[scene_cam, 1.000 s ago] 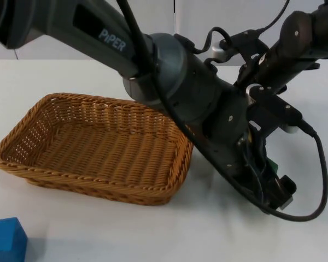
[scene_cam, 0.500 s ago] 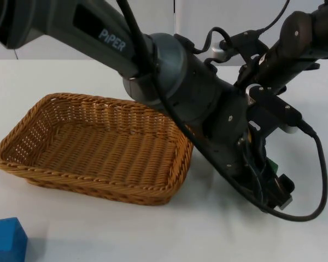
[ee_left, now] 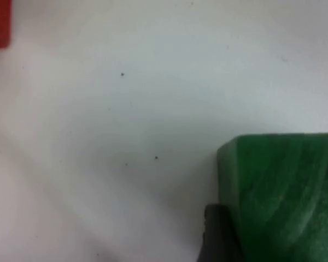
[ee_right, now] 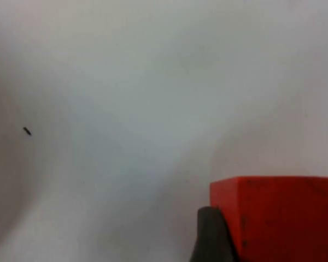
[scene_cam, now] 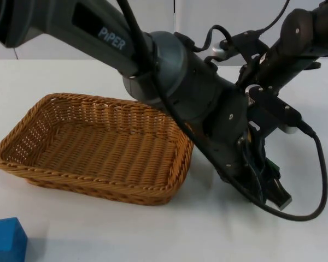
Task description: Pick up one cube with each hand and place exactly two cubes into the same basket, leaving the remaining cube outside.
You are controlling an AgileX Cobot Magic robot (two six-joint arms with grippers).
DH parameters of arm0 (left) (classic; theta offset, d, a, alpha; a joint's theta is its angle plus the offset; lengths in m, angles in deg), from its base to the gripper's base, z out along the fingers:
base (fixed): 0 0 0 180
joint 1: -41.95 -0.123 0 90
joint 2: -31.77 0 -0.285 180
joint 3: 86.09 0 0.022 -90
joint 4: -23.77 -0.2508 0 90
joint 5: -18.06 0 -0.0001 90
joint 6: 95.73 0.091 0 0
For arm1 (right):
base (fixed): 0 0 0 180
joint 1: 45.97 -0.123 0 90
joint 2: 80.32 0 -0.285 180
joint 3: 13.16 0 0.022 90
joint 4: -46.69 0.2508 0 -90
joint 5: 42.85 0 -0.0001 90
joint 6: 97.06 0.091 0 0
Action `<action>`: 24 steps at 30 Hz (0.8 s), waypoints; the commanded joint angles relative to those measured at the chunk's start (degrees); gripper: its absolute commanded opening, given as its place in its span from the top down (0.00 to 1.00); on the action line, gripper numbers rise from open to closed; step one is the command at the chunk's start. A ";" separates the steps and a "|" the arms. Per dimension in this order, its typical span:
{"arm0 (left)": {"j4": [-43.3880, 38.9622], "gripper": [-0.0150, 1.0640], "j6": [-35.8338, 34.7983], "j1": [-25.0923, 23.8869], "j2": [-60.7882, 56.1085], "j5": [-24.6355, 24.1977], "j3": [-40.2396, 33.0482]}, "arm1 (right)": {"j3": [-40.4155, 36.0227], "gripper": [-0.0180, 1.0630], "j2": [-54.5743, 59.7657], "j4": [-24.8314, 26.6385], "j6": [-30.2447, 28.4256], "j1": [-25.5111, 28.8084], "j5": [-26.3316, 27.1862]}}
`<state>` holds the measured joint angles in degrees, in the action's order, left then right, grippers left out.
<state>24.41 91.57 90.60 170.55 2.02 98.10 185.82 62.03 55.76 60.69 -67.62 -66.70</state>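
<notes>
Woven wicker basket (scene_cam: 93,147), rectangular and light brown, stands on the white table top (scene_cam: 153,234), toward its left side, and it holds nothing. Just beside the right end of the basket the left arm reaches low across the table. Its left gripper (scene_cam: 273,188) is close to the surface, right of the basket. In the left wrist view a green cube (ee_left: 284,196) sits against a black fingertip (ee_left: 218,234), and it seems the fingers are closed on this cube. A small part of green also shows at the gripper in the top view. The right arm comes in behind the left arm. In the right wrist view a red cube (ee_right: 281,218) lies against the black fingertip (ee_right: 210,237) of the right gripper, apparently gripped. A blue cube (scene_cam: 6,240) lies at the front left corner of the table, outside the basket and well apart from both grippers.
</notes>
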 commanded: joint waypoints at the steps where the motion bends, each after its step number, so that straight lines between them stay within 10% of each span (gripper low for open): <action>1: 0.36 0.99 -0.36 -0.03 -1.41 -1.25 0.21 | 0.26 0.99 -2.24 0.15 -0.24 -0.27 -0.14; 24: 0.14 0.99 -1.73 -0.03 -13.97 -12.20 0.10 | 0.26 0.99 -19.48 -2.90 -0.24 -0.27 -7.54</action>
<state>24.41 90.44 90.60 158.88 -8.62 98.10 185.82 45.62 53.86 60.69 -67.62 -73.12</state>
